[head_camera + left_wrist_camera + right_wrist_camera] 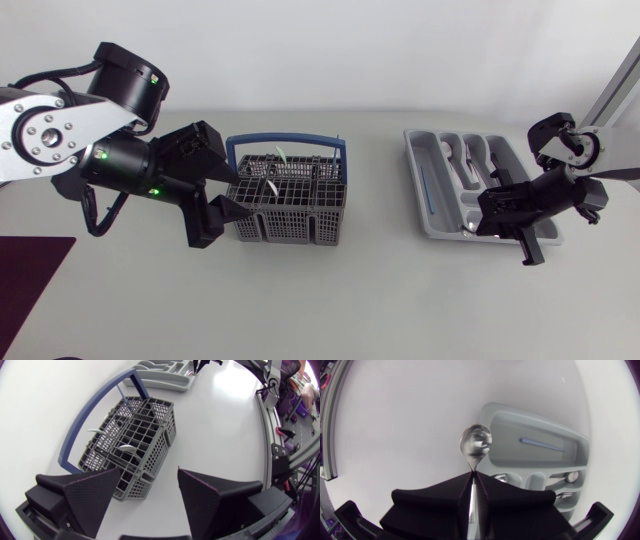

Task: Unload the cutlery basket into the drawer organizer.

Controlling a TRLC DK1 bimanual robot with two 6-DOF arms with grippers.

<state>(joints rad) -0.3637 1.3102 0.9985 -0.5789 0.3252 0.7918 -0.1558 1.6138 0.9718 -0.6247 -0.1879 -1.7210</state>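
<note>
Placing step: the right arm (560, 190), jaws clamped on a polished steel spoon (476, 442), holds it just beside the rim of the grey plastic drawer organizer (413, 160), which contains several utensils; next, it likely needs carrying over a spoon compartment and releasing. Well apart from the organizer, the left arm (120, 160) hovers, its jaws wide open and empty, at the blue-handled grey mesh cutlery basket (290, 230), with a few silver pieces (127, 449) inside.

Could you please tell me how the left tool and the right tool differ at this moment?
The left tool is open and holds nothing; the right tool is shut on a spoon. The left tool sits by a corner of the cutlery basket, while the right tool is at the edge of the drawer organizer, with the spoon's bowl pointing ahead of it. Both are matte black and wedge-shaped.
</note>
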